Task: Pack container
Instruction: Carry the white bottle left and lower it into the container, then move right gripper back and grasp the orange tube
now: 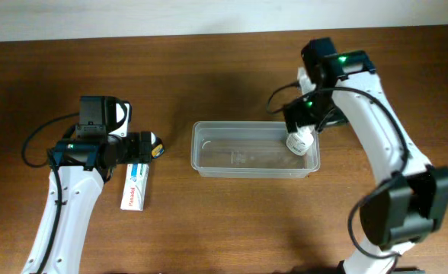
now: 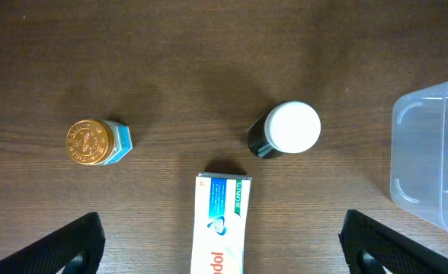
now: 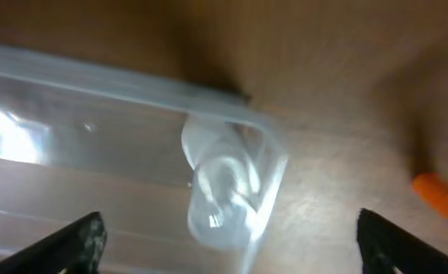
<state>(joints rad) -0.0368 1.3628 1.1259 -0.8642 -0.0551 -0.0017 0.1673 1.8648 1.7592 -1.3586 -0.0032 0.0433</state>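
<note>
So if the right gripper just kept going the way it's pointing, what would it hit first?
Most likely the small pale bottle lying in the container's corner: it sits centred ahead of the right gripper. The view is blurry, so depth is uncertain.

Clear container point(image 1: 254, 149) with white bottle point(image 1: 299, 141) at its right end

this looks like a robot lab. the left arm point(image 1: 62, 209) and the right arm point(image 1: 380, 133) are white, with black wires point(image 1: 27, 143) and a small green light point(image 1: 344, 57). they work at a plain brown wood table point(image 1: 209, 84). just ahead of the left claw point(image 1: 149, 146) are a box point(image 2: 222, 221), a gold-top jar point(image 2: 98, 142) and a white-top bottle point(image 2: 285, 129). a see-through tub point(image 1: 209, 164) sits under the right claw point(image 1: 300, 131).
</note>
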